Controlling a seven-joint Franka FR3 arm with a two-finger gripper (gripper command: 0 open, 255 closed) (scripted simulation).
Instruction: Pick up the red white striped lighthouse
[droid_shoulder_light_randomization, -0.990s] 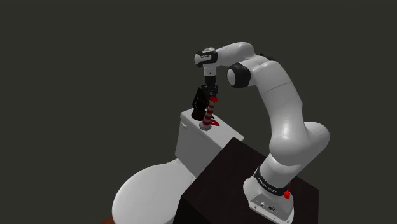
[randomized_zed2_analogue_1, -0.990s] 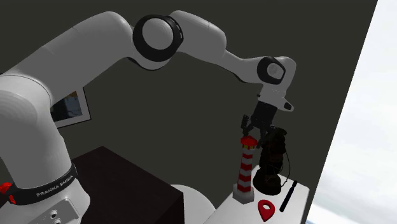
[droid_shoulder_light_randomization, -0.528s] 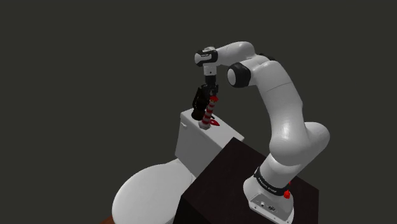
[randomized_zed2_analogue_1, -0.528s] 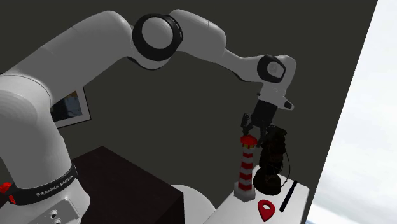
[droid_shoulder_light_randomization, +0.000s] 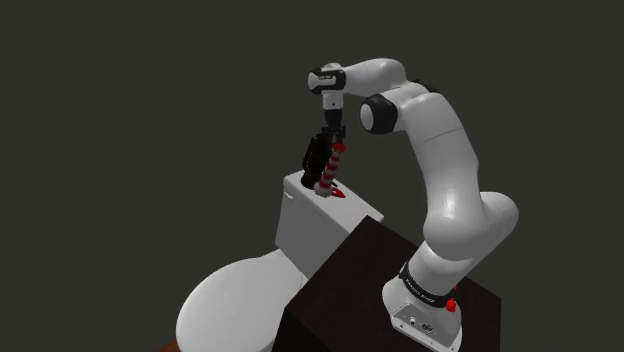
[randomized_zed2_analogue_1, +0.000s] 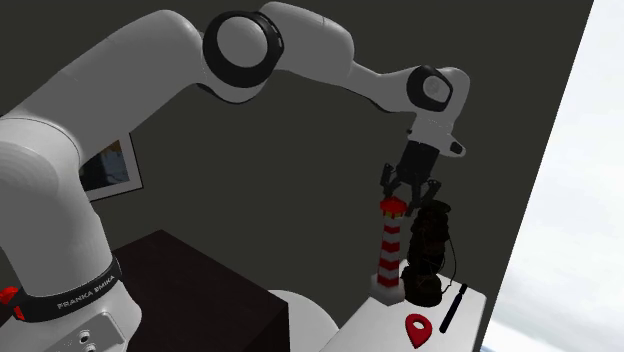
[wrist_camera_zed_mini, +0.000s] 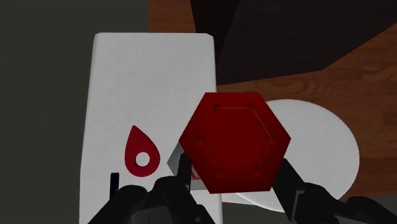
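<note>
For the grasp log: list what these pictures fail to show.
Wrist view: stripes and base of the lighthouse, mostly hidden under its own red roof.
Shoulder view: where the gripper meets the lighthouse, too small.
Second exterior view: the black object beside the lighthouse, too dark to identify.

lighthouse (randomized_zed2_analogue_1: 391, 250): red and white bands alternating up the body; solid red cap, which is a red hexagon in the wrist view.
pincer (randomized_zed2_analogue_1: 411, 196): black all over.
arm (randomized_zed2_analogue_1: 150, 60): white shells with dark grey to black joints; a black band with white letters near its foot.
toilet tank (wrist_camera_zed_mini: 153, 76): plain white.
toilet lid (droid_shoulder_light_randomization: 235, 300): white as well.
teardrop piece (wrist_camera_zed_mini: 141, 153): red with a round white hole.
thin stick (randomized_zed2_analogue_1: 452, 305): black.
dark figure (randomized_zed2_analogue_1: 430, 250), at 3 o'clock of the lighthouse in the second exterior view: black with dull red streaks.
stand (droid_shoulder_light_randomization: 340, 290): very dark brown, near black.
floor (wrist_camera_zed_mini: 356, 83): brown wood grain.
wall (droid_shoulder_light_randomization: 150, 100): flat dark grey.
</note>
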